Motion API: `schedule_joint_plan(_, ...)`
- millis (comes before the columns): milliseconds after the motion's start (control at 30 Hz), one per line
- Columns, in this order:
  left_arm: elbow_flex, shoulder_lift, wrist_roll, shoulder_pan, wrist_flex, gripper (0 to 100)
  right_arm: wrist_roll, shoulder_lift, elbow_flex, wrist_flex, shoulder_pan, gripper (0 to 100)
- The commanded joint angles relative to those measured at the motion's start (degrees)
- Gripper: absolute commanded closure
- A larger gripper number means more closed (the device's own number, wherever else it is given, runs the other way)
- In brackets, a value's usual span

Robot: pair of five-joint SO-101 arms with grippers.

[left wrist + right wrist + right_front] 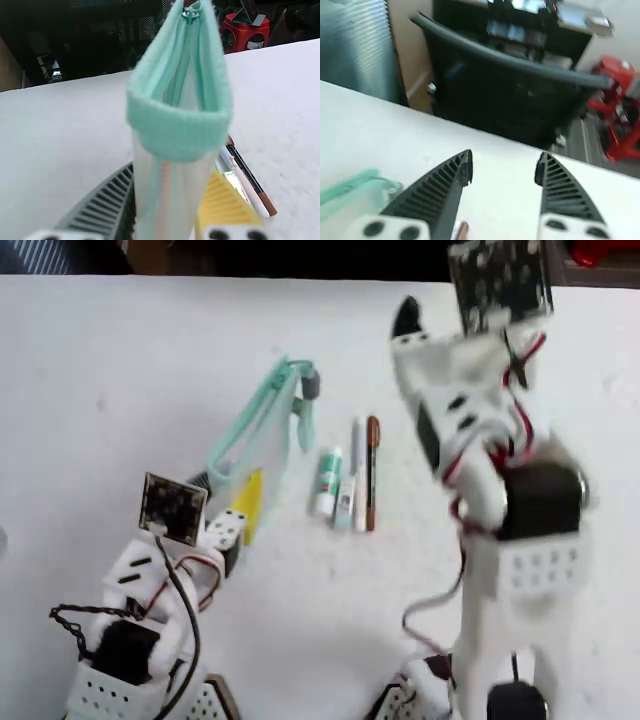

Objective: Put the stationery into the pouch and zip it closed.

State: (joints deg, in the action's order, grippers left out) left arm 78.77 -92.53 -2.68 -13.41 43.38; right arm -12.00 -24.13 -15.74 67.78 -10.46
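Pouch (177, 115) inside left gripper (174, 171)

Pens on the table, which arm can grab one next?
Probably right: the right claw is open and empty, while the left claw is shut on the pouch.

Left gripper (228, 482) grips the pouch (262, 425) (clear, mint-trimmed); pens (372, 470) and a glue stick (326, 480) lie just beside it

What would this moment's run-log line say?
left gripper: shut on mint-trimmed clear pouch, mouth open | right gripper: open, empty | brown pen, white pen, white glue stick: on white table beside pouch
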Motion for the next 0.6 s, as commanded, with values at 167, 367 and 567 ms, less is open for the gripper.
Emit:
schedule_joint_plan(167, 0.2, -0.3, -0.4, 0.4, 0.4, 85, 12.0, 17.9, -0.2, 2.1, 4.6, 80.4)
schedule_joint_plan(367, 0.2, -0.3, -0.4, 0.4, 0.4, 85, 12.7, 34.8, -2.1, -1.3, 4.4, 80.4)
schedule_joint_plan(567, 0.2, -0.3, -0.4, 0.4, 0.4, 85, 12.9, 49.5, -9.6, -1.6, 5.6, 80.4)
